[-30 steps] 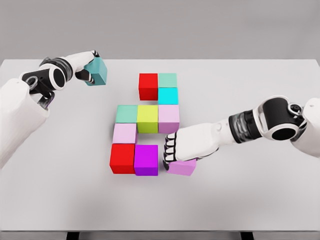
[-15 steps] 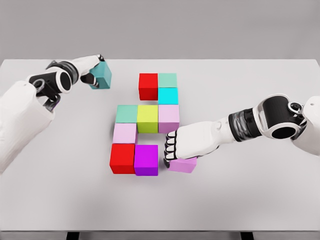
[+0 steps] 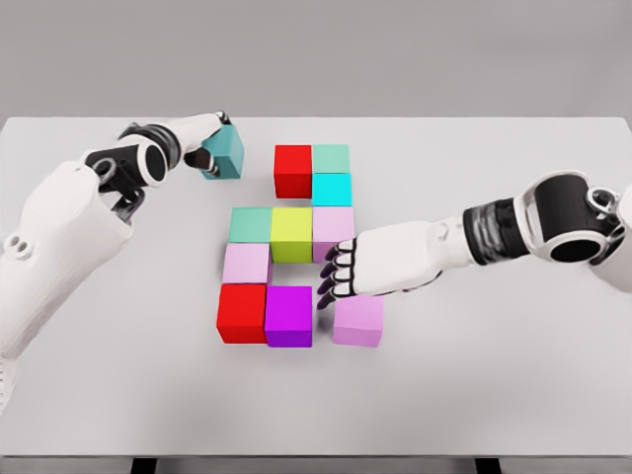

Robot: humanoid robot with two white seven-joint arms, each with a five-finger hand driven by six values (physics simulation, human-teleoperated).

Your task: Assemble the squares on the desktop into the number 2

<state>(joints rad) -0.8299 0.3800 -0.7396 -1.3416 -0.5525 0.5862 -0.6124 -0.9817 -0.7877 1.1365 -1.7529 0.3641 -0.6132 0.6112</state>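
Note:
Coloured cubes sit on the white table (image 3: 494, 375). A red cube (image 3: 293, 170), a mint cube (image 3: 331, 158) and a cyan cube (image 3: 332, 189) form the top. Below lie a green cube (image 3: 252, 224), a yellow cube (image 3: 291, 234) and a pale pink cube (image 3: 333, 229). A pink cube (image 3: 246, 263), a second red cube (image 3: 242, 312) and a magenta cube (image 3: 288, 315) follow. A lilac cube (image 3: 358, 321) sits beside the magenta one with a small gap. My right hand (image 3: 336, 275) hovers just above it, open. My left hand (image 3: 207, 148) is shut on a teal cube (image 3: 226, 153), left of the top red cube.
The left hand carried the teal cube rightward toward the top red cube. The right hand let go of the lilac cube and lifted up and back from it.

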